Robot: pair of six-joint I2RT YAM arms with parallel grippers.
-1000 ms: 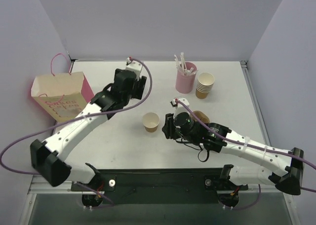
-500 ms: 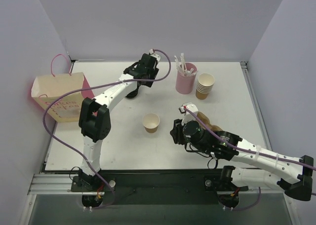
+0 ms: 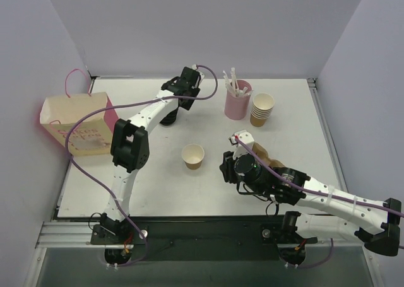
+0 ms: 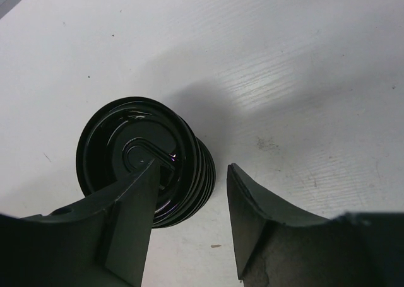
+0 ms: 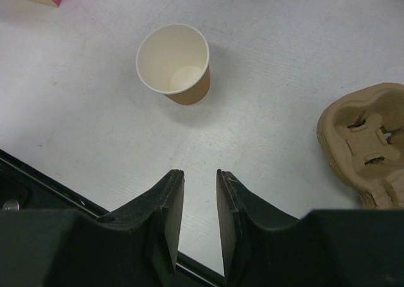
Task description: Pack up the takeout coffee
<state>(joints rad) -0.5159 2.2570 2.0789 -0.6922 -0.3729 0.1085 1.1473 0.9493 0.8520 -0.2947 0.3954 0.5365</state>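
The takeout coffee is out of view; no lidded cup shows. A single lidless tan paper cup stands upright mid-table. A stack of black lids sits at the far middle. My left gripper hangs over the stack, open. Its left finger overlaps the top lid and its right finger stands just past the stack's right edge. My right gripper hovers near the front, right of the cup. It is open by a narrow gap, with only bare table between the fingers.
A brown pulp cup carrier lies beside my right wrist. A pink cup of stirrers and a stack of lidless paper cups stand at the back right. A cream-and-pink paper bag stands open at the left edge.
My left arm came down to the lid stack at the far middle, and its jaws have narrowed. My right arm drew back a little toward the near right.
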